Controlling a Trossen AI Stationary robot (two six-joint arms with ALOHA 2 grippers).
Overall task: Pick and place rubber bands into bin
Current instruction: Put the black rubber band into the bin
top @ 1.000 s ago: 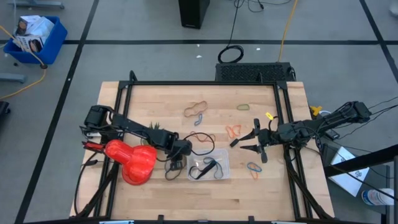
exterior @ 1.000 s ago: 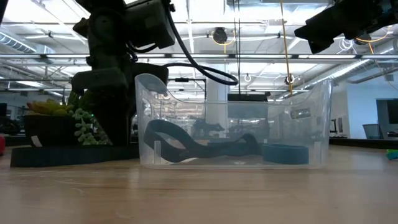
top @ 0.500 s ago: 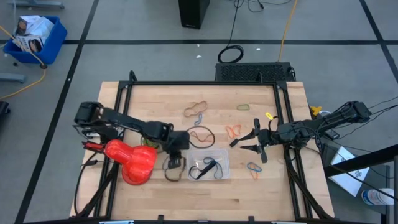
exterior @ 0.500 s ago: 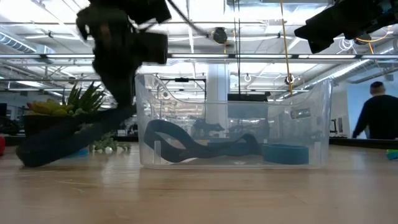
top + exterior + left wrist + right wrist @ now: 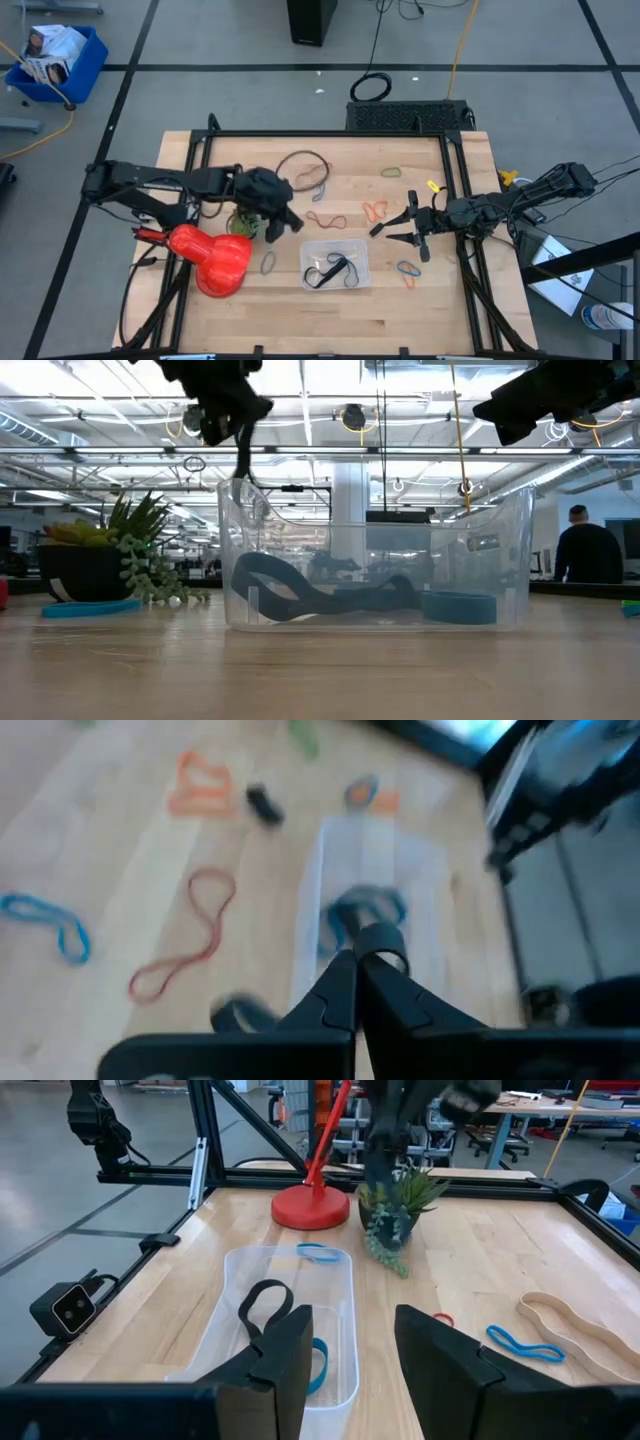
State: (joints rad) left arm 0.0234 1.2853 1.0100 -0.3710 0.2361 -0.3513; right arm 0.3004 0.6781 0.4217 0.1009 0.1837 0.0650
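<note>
Clear plastic bin [image 5: 336,265] mid-table, black and blue bands [image 5: 330,270] inside. Left gripper [image 5: 290,222] pinched shut, raised, thin dark band [image 5: 241,460] dangling. Right gripper [image 5: 392,231] part open, empty, right side. Plant [image 5: 140,550], red lamp [image 5: 212,258] left.

One bin [image 5: 335,264], one potted plant [image 5: 243,222], one red lamp
</note>
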